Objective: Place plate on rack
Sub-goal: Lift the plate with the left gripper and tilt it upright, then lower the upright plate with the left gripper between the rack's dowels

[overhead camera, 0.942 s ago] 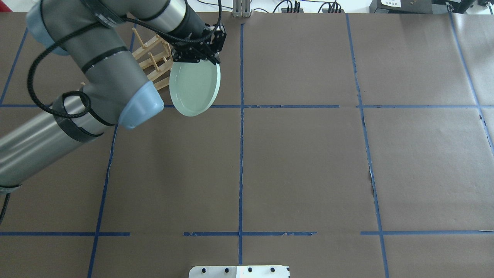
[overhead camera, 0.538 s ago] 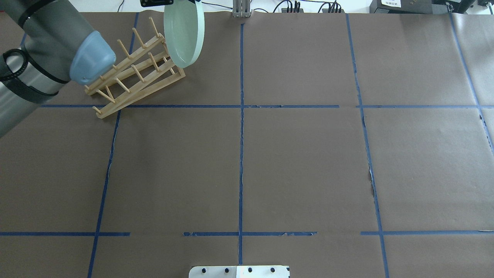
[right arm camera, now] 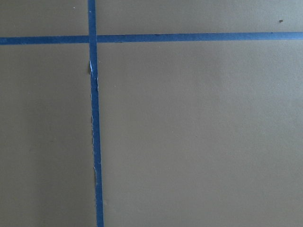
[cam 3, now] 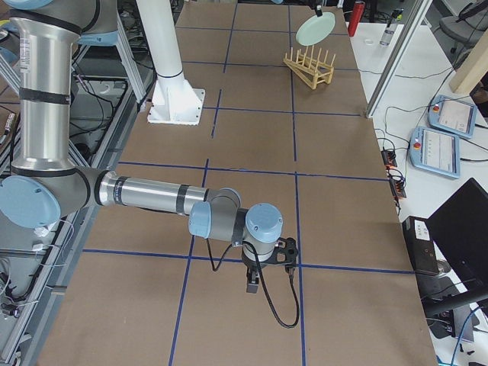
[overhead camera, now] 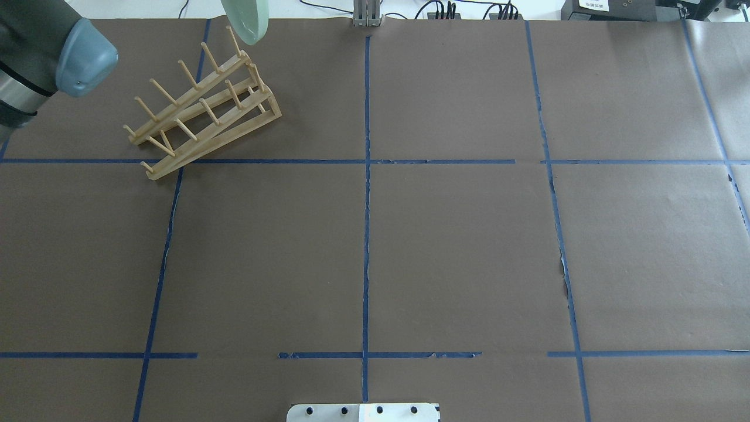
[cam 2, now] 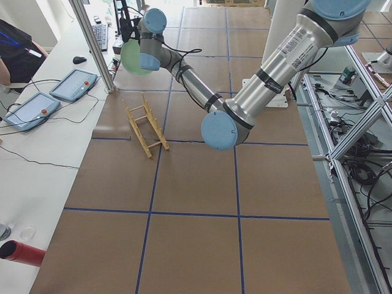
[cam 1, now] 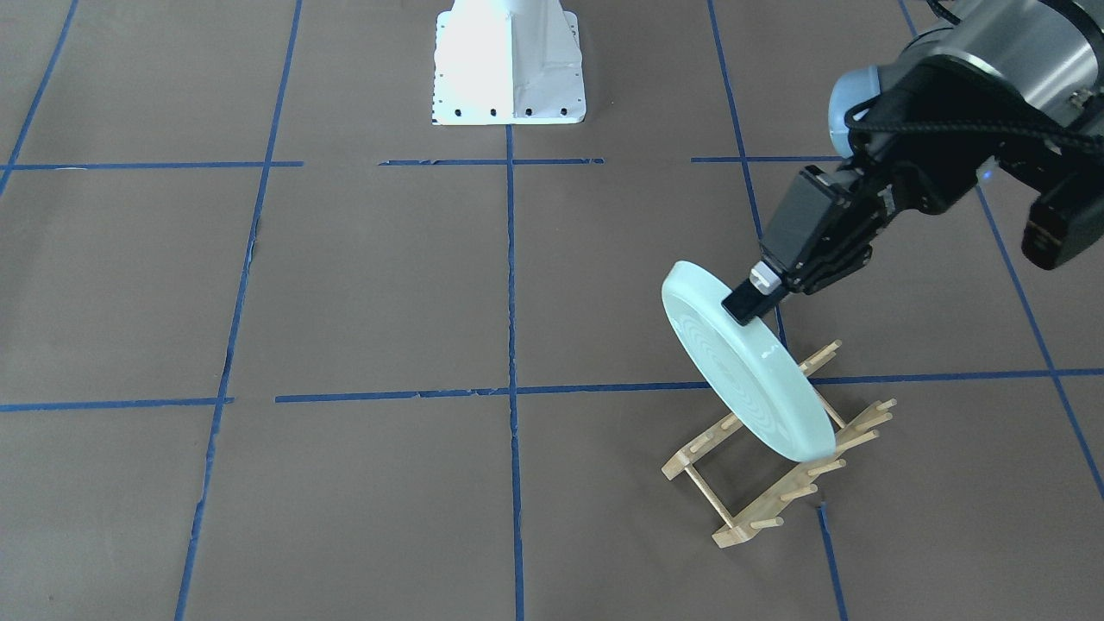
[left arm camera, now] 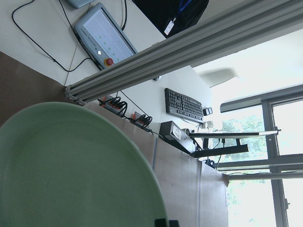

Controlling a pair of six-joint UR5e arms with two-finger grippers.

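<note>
The left gripper point(cam 1: 749, 302) has its jaws clamped on the upper rim of the plate point(cam 1: 742, 379). The plate hangs on edge, tilted, its ringed face turned away from the robot. It is in the air above the rack point(cam 1: 776, 466) and not touching the pegs. The rack stands askew on the table point(cam 1: 345, 285), across a blue tape line. The right gripper point(cam 3: 253, 284) points down close over the table, well apart from the rack; I cannot tell how its jaws stand.
</note>
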